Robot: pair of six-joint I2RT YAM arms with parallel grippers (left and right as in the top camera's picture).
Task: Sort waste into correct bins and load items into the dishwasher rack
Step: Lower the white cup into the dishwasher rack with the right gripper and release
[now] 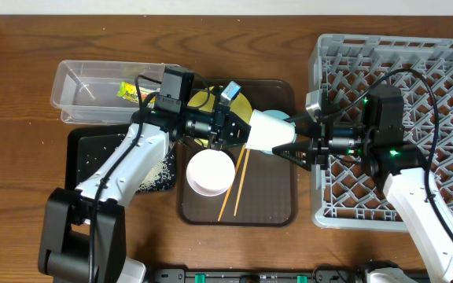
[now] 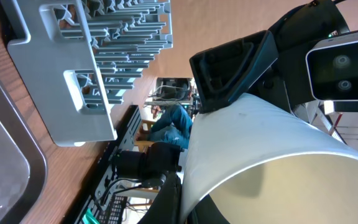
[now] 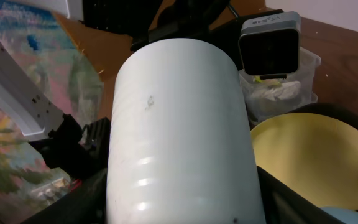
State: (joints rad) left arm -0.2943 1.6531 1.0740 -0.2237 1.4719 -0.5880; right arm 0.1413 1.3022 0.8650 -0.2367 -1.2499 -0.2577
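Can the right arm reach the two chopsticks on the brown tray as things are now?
Probably not yet: its fingers are closing on the cup. The chopsticks themselves lie uncovered beside the white bowl.

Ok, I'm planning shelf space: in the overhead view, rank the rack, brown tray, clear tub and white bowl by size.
1. rack, though cropped at the frame edge
2. brown tray
3. clear tub
4. white bowl

cup (image 1: 270, 130) glossy w/ faint ridges, rack (image 1: 439, 71) moulded plastic, table (image 1: 22, 79) wood w/ sheen.
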